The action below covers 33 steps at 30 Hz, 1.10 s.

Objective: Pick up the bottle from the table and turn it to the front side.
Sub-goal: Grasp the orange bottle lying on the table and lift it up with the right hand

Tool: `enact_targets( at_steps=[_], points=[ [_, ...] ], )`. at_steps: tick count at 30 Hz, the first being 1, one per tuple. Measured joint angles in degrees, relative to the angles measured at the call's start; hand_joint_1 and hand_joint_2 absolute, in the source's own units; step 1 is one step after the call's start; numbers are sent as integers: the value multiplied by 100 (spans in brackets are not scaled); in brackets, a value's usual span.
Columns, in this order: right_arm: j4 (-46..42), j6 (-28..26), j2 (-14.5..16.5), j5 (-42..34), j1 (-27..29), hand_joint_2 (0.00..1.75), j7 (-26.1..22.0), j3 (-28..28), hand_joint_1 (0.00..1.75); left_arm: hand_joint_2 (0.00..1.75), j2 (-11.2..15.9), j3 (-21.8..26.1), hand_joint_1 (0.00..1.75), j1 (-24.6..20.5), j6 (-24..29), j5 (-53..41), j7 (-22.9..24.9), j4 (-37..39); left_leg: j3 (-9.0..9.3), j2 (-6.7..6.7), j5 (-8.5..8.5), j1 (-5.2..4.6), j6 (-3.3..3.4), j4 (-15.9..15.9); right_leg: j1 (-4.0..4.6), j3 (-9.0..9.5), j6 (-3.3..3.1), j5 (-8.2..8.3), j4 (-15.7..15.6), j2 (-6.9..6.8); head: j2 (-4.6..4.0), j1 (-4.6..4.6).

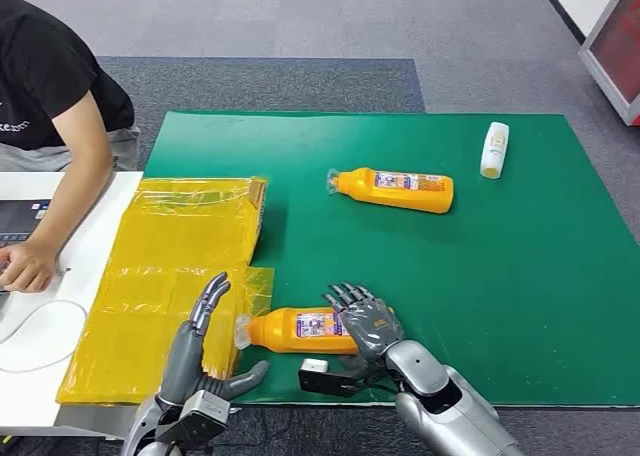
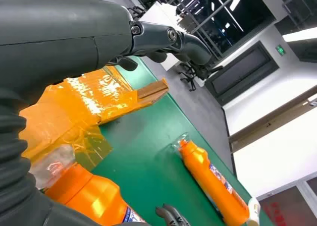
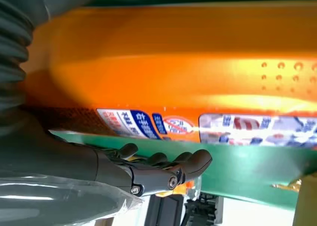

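The orange plastic bottle with a printed label (image 1: 302, 330) lies on its side near the front edge of the green mat (image 1: 528, 306), its clear-wrapped neck pointing toward the crumpled yellow plastic sheeting (image 1: 166, 266) at the mat's left edge; it has not been lifted, so the pick-up is only beginning. The right hand (image 1: 368, 321) sits over the bottle's base end with its fingers draped across the top of the body; the right wrist view shows the orange body (image 3: 179, 57) close against the palm and the fingers (image 3: 164, 169) stretched out along it rather than curled round, so I judge this a reach or a first contact, not a firm grip; whether the thumb has closed underneath, I cannot tell. The left hand (image 1: 198, 361) stands at the mat's front left corner, just beside the bottle's neck, fingers apart and upright, holding nothing.

Left to do, as far as can be judged: close the grasp, raise the bottle off the mat, and turn it so the front faces outward; the label facing up now is too small to say which side it is.

A second orange bottle (image 1: 396, 189) lies well apart toward the mat's far edge, and a small white bottle (image 1: 494, 149) lies near the far right corner; a person in a black shirt (image 1: 53, 86) leans over the white desk (image 1: 98, 226) beyond the mat's left edge.
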Motion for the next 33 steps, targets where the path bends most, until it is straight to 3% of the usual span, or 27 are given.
enact_targets(
  at_steps=[6, 13, 23, 28, 33],
  points=[
    [87, 15, 25, -188, -52, 175, -18, 48, 175, 175, 4, 2, 0, 10, 16, 20, 29, 5, 0, -1, 14, -2, -1, 0, -1, 0, 10, 17, -1, 0, 0, 1],
    [57, -523, 235, -2056, 213, 175, -898, -517, 175, 175, 9, 2, 0, 6, 45, 90, -46, 34, 5, 1, 17, -2, -7, 0, 0, 0, 1, 27, 0, 1, 0, -1],
    [-487, -830, 578, -3521, 1058, 175, -1765, -1316, 175, 175, 15, 0, 0, 26, 78, 420, -191, 36, -24, 0, 12, 1, -11, 0, 2, -24, 2, 11, 6, 0, 0, -1],
    [-700, -850, 658, -3772, 1326, 175, -1919, -1467, 175, 175, -14, 39, 0, 45, -260, 1218, -209, 33, -41, -5, 10, 0, -7, 0, 1, -36, 9, 6, 6, -2, 0, -1],
    [-890, -952, 690, -3888, 1556, 175, -2133, -1505, 175, 175, -234, 305, 0, 70, -861, 2501, -76, 19, -58, -7, 9, -1, -6, 0, 0, -51, 10, 6, 6, -5, 0, -1]
  ],
)
